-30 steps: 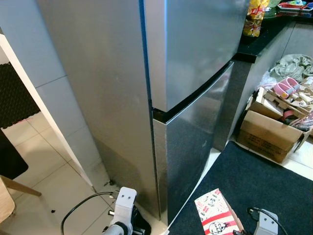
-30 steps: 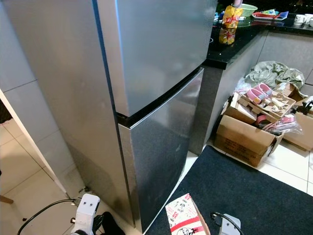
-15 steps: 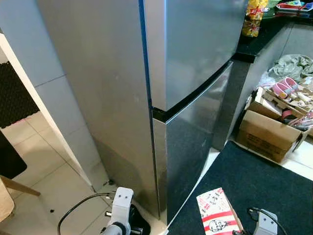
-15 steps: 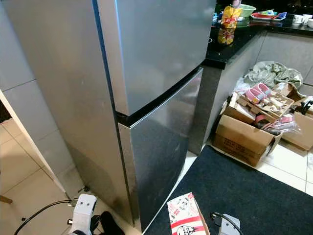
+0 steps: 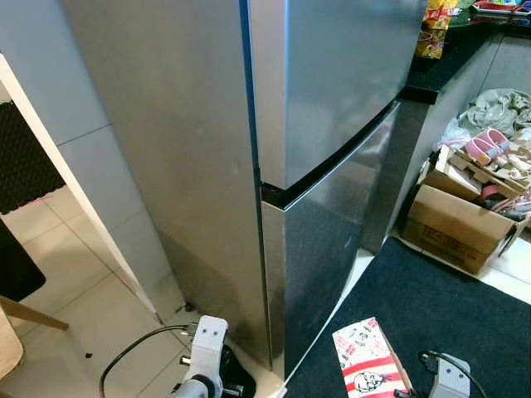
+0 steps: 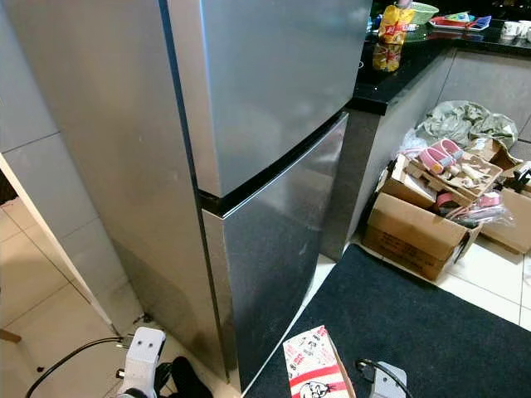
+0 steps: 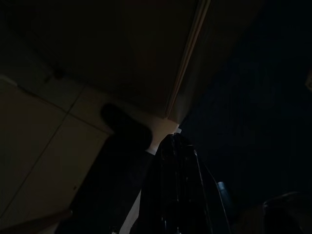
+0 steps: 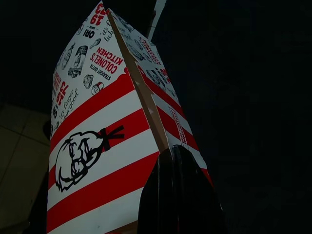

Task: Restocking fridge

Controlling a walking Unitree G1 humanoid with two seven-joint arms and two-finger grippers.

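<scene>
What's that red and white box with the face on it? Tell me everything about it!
The red-and-white box is a cardboard food carton with red stripes, a drawn face with glasses, small black sketches and lettering near its top. It stands upright, its folded top edge forming a ridge, low before the fridge, over the dark mat. The right pincer holds it from below.

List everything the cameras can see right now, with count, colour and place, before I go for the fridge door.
fridge: one, silver, two doors both shut, straight ahead.
food box: one, red and white, held low at the right gripper.
floor mat: one, dark, right of the fridge.
countertop: one, black, right of the fridge.
snack bag: one, yellow and red, on the countertop.
cardboard boxes: two or more, brown, full of clutter, beside the mat.
cable: one, black, on the left arm, above the tiles.
left gripper: jaws shut, hanging low.
right gripper: jaws shut on the food box.
</scene>
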